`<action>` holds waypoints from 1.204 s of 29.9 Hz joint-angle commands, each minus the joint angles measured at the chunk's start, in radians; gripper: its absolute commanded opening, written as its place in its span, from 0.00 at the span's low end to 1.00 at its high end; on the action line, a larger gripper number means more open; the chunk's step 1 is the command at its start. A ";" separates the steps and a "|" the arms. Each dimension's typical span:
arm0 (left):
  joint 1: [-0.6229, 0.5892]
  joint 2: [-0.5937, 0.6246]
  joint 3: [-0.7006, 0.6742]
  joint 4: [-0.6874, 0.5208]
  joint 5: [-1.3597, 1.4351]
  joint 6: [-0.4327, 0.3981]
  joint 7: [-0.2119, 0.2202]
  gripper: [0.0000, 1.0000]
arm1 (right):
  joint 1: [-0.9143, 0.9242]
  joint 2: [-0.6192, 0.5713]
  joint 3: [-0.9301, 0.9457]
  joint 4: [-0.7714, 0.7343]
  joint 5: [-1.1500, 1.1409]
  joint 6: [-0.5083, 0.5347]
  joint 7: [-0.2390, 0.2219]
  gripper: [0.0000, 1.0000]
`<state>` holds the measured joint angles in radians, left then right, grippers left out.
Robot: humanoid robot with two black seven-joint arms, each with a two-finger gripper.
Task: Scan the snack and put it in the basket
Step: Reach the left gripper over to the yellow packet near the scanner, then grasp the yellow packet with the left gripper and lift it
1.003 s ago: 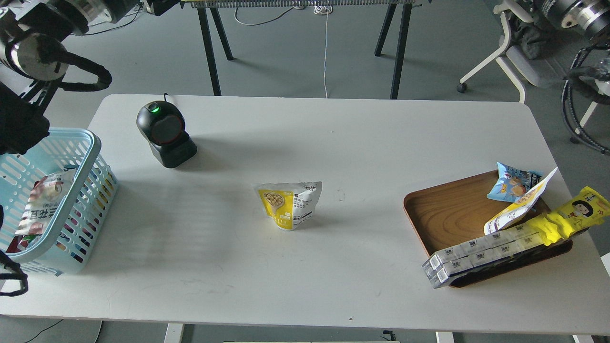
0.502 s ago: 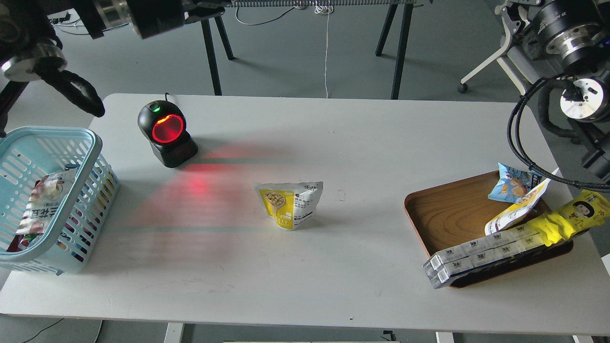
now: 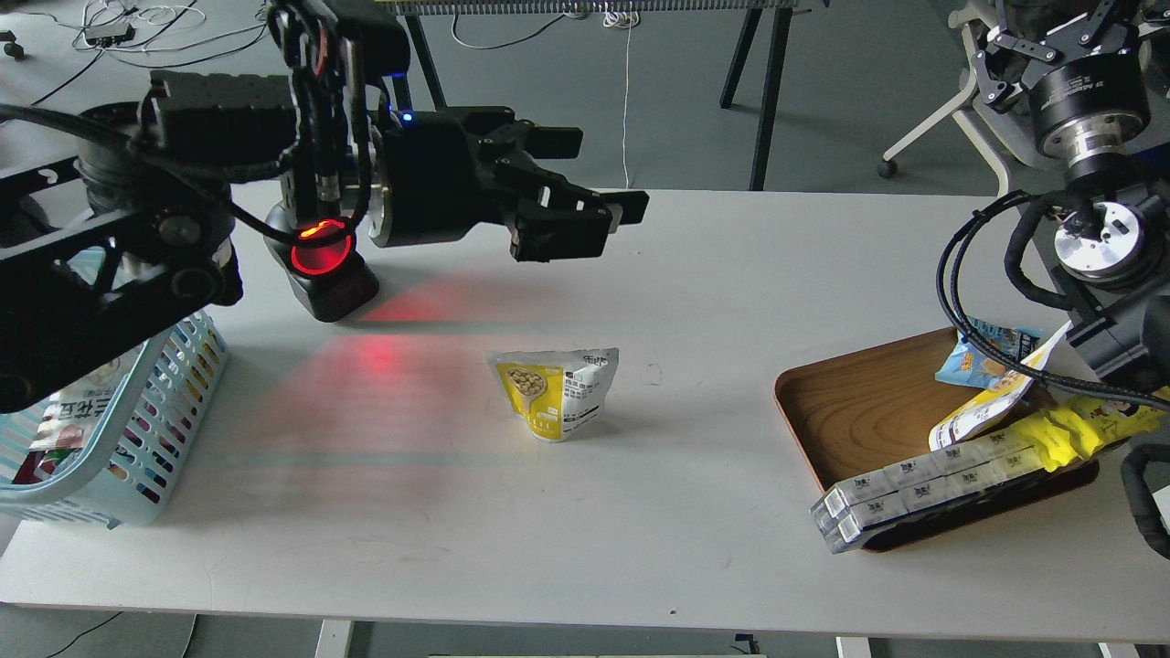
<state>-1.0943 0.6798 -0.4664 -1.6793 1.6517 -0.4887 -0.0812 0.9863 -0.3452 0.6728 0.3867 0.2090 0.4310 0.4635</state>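
The snack pouch (image 3: pixel 555 393) stands upright in the middle of the white table (image 3: pixel 640 512), its yellow front with the round picture turned to the left and its white back to the right. My left gripper (image 3: pixel 590 174) hangs above the table, behind and above the pouch, well apart from it; its fingers are spread and it holds nothing. The light blue basket (image 3: pixel 137 429) sits at the table's left edge, partly hidden by my left arm, with packets inside. My right gripper (image 3: pixel 1051 32) is at the top right, off the table and cut by the view's edge.
A black barcode scanner (image 3: pixel 322 265) with a glowing red window stands at the back left, partly behind my left arm, casting red light on the table. A brown wooden tray (image 3: pixel 859 411) at the right holds a blue packet, a long yellow packet and a white box strip.
My left arm has swung in from the far left to above the table behind the pouch. My right arm has come further into view. The pouch has not moved.
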 commanded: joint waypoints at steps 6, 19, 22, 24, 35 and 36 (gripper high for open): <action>0.045 -0.055 0.132 -0.002 0.287 0.000 -0.009 0.87 | -0.009 0.060 0.005 0.000 0.004 -0.001 -0.045 0.98; 0.048 -0.065 0.268 0.000 0.530 0.000 -0.081 0.81 | -0.054 0.080 0.005 0.017 0.013 0.049 -0.046 0.98; 0.048 -0.065 0.276 0.007 0.530 0.000 -0.081 0.81 | -0.060 0.094 0.005 0.017 0.013 0.051 -0.046 0.98; 0.053 -0.059 0.276 0.013 0.530 0.000 -0.083 0.78 | -0.058 0.104 0.005 0.018 0.013 0.051 -0.045 0.98; 0.083 -0.054 0.276 0.069 0.530 0.000 -0.101 0.16 | -0.060 0.104 0.005 0.028 0.012 0.052 -0.043 0.98; 0.083 -0.054 0.276 0.075 0.530 0.000 -0.100 0.12 | -0.060 0.104 0.005 0.028 0.012 0.052 -0.043 0.99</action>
<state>-1.0099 0.6265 -0.1888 -1.6240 2.1818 -0.4886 -0.1843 0.9265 -0.2402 0.6781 0.4140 0.2210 0.4827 0.4200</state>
